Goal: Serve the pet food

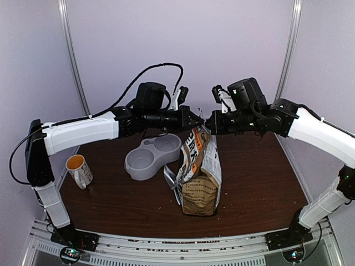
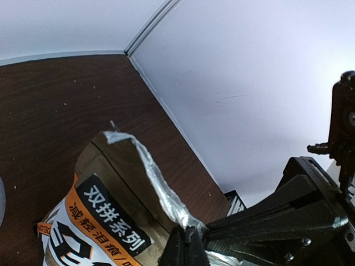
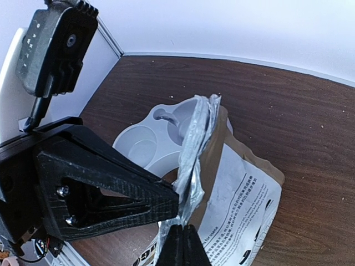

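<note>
At mid-surface, the left claw [image 1: 199,118] and right claw [image 1: 210,125] are each clenched on the foil lip of the bag [image 1: 201,180]. Part them evenly, keeping it upright. The pet food is hidden inside. The right wrist view shows the bowl [image 3: 133,134] just past the lip — the left wrist view doesn't.

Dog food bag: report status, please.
Left gripper, right gripper both shut on bag top edge. Bag upright, kibble unseen. Double bowl beside bag, unobstructed.

Your top cam sat high behind the bases, looking down toward 12 o'clock. Left wrist cam faced 3, right faced 9, both close. All shared the pet food bag [image 1: 201,172] top.
</note>
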